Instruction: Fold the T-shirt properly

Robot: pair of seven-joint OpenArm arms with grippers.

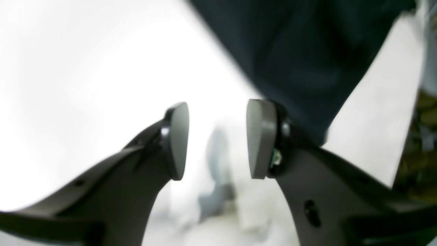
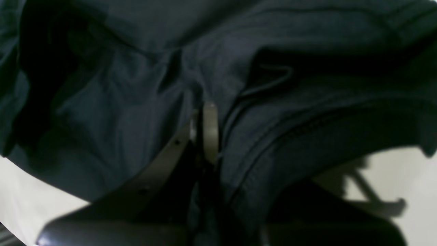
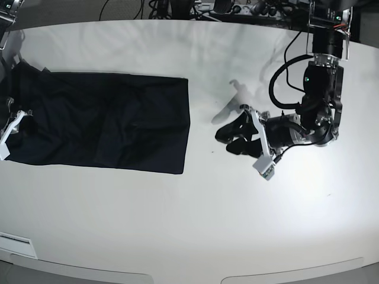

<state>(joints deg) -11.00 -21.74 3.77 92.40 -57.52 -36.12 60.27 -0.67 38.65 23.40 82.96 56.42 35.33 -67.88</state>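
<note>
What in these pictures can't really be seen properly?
- Base view: the right gripper is cut off by the left edge, beside the T-shirt.
- Right wrist view: dark cloth fills the frame, hiding which part of the shirt the right gripper pinches.
- Left wrist view: blur hides whatever lies past the open left gripper.

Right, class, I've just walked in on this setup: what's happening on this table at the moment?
A two-armed robot is folding a black T-shirt on a white table. The shirt lies partly folded at one end of the table. The right gripper is shut on a bunch of the shirt's cloth at its left end. The left gripper hangs open above bare table, apart from the shirt and holding nothing.
</note>
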